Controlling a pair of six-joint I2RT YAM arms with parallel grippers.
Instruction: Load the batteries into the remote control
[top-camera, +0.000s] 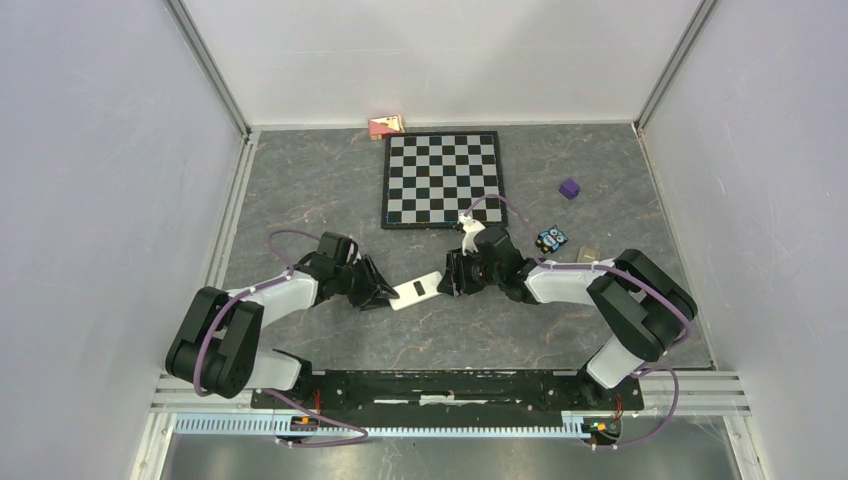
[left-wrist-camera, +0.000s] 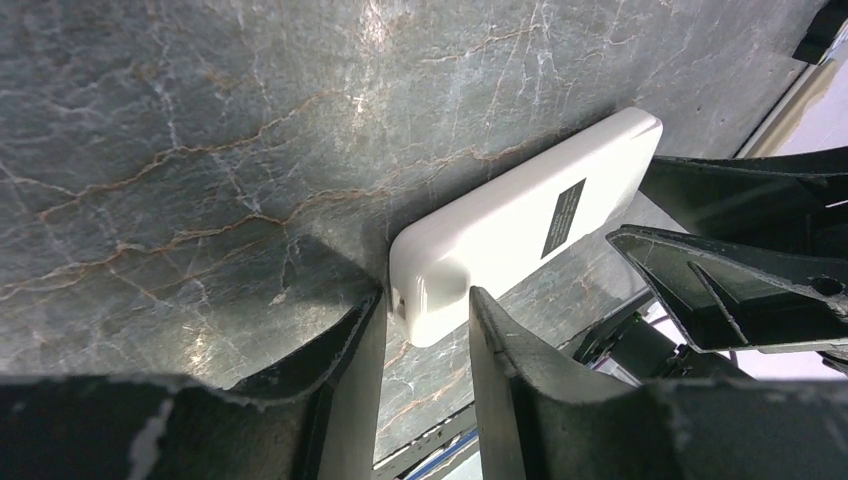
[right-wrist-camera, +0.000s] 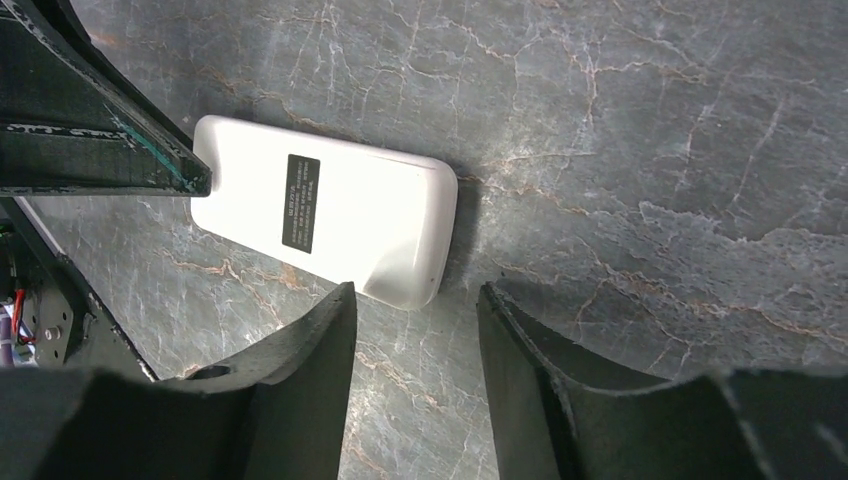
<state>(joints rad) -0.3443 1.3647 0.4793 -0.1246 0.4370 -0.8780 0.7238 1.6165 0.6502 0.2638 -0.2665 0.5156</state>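
Your left gripper (top-camera: 383, 294) and right gripper (top-camera: 447, 279) face each other across the remote (top-camera: 415, 290), one at each end. That is probably to steady it label-side up so the battery cover can be reached. No batteries can be picked out. A small dark item (top-camera: 551, 239) beyond the remote, on the right arm's side, looks like an owl figure.

From the left wrist, the left gripper (left-wrist-camera: 425, 296) has its jaws apart, flanking the remote's (left-wrist-camera: 520, 225) near end; whether they press it you cannot tell.

From the right wrist, the right gripper (right-wrist-camera: 417, 294) is parted and holds nothing, with the remote's (right-wrist-camera: 370, 205) corner at its mouth. No cover seam shows, and the label (right-wrist-camera: 301, 202) is unreadable.
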